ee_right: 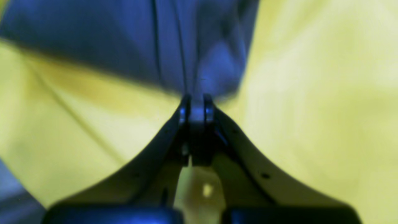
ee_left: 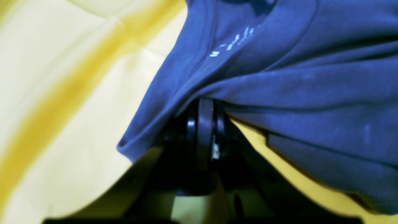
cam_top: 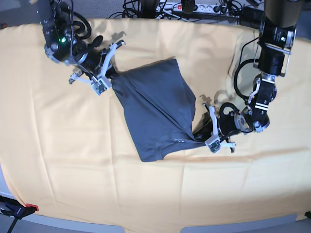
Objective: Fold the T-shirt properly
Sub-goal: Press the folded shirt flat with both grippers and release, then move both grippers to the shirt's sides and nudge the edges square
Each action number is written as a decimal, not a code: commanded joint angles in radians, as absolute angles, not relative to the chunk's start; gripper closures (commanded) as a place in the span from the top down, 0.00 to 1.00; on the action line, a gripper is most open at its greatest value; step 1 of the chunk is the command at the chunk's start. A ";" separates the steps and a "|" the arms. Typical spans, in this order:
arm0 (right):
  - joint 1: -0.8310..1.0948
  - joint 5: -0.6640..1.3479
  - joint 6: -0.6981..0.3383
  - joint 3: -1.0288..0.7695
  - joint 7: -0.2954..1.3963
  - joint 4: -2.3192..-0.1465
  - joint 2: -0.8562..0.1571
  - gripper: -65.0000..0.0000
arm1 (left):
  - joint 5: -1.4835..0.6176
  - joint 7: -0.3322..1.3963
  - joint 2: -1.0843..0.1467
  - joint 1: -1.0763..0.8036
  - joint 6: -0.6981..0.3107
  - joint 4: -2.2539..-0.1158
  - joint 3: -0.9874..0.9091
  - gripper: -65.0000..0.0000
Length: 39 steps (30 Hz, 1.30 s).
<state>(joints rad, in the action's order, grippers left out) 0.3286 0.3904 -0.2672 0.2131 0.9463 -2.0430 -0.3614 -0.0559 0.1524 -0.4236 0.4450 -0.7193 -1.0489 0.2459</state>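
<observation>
Fabric stretches between the two arms: the T-shirt (cam_top: 155,114) lies on the yellow-orange cloth (cam_top: 58,160) that covers the worktop, already doubled over into a rough slanted panel, its long axis running from the upper left of the base view down toward the lower right.

The right gripper (cam_top: 106,77) sits at the upper-left end of that axis, and its wrist view shows the jaws pressed together on a pinch of dark fabric (ee_right: 192,62). The left gripper (cam_top: 208,132) holds the opposite, lower-right end; in its own view the jaws are likewise clamped on a bunched fold of the shirt (ee_left: 279,87), just beside the ribbed collar (ee_left: 189,59) and the small printed neck label (ee_left: 233,42). So the collar end is with the left arm; which part of the garment the right arm holds I cannot tell.

From each gripper the shirt lies inward, toward the middle of the worktop, and the cloth looks drawn fairly taut along the line joining them. The free lower corner (cam_top: 146,156) sags toward the near edge, closer to the left arm. My judgement is that the next fold turns on this diagonal — either end could be carried across it, and the two must move together or the panel will skew.
</observation>
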 commanded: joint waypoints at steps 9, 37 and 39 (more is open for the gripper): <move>0.365 0.329 -0.273 0.058 0.837 -2.126 -0.344 0.00 | -0.695 0.886 -0.550 0.524 -0.698 -1.347 0.233 0.00; 0.204 0.670 -0.556 0.065 0.829 -1.724 -0.323 0.00 | -0.688 1.023 -0.670 0.330 -0.501 -1.497 0.233 0.00; 0.241 0.673 -0.579 0.065 0.826 -1.737 -0.299 0.00 | -0.688 1.013 -0.670 0.330 -0.501 -1.497 0.233 0.00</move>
<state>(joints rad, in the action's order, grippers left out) 0.2398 0.6815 -0.5694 0.0616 0.7921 -1.7287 -0.2958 -0.6804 1.0260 -0.6540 0.3099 -0.5014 -1.4849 0.2428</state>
